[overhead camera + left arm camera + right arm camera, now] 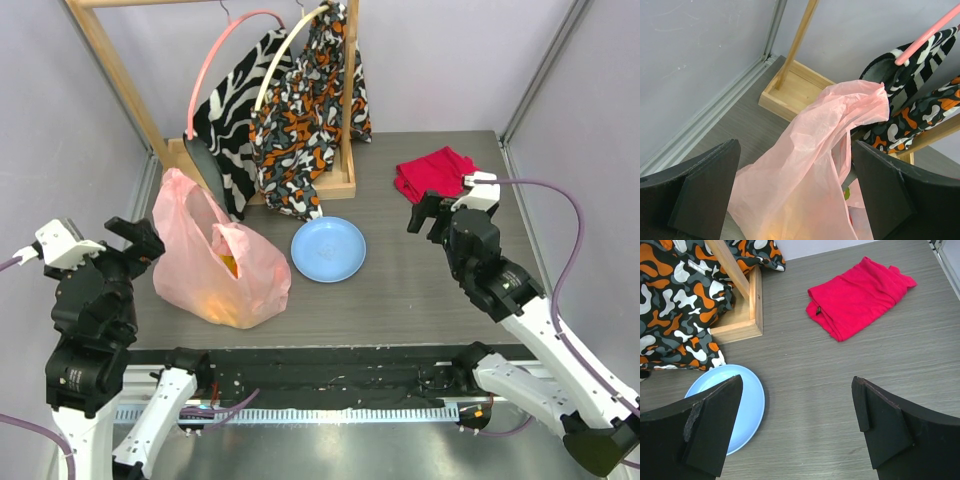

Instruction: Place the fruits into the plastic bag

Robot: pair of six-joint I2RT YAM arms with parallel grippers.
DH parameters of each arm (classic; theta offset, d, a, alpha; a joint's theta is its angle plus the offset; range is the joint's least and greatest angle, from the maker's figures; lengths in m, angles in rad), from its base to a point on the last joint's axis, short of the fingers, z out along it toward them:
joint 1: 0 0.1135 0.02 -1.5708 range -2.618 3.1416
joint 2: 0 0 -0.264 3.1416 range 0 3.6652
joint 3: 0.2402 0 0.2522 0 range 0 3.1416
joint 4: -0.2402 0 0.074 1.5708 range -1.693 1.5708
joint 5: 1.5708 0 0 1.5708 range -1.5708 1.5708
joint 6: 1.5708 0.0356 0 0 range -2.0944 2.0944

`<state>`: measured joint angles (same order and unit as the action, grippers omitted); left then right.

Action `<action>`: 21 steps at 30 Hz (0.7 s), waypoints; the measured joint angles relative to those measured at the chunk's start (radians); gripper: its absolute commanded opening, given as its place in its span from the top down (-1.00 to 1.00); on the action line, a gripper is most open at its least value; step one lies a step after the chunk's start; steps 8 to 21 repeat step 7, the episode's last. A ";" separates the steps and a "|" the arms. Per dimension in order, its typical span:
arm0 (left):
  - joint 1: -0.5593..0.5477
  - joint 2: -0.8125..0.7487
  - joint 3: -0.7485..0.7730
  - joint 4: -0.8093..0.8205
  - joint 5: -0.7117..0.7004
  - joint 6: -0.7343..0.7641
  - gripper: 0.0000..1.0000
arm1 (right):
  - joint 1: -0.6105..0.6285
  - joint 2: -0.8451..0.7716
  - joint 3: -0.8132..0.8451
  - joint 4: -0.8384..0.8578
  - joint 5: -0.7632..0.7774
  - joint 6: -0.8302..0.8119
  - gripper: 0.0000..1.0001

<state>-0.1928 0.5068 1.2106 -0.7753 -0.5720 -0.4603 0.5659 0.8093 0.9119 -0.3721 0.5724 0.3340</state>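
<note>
No text, brand, no. or sign can be read in any of the 3 views. A small dark tag (816,310) is seen at the edge of the folded red cloth (860,295), but it is too small for any lettering to be made out
</note>
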 measured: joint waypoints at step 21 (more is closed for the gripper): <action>0.000 0.029 0.029 -0.035 -0.023 -0.016 -0.99 | 0.000 0.001 -0.008 0.014 0.016 0.005 -0.99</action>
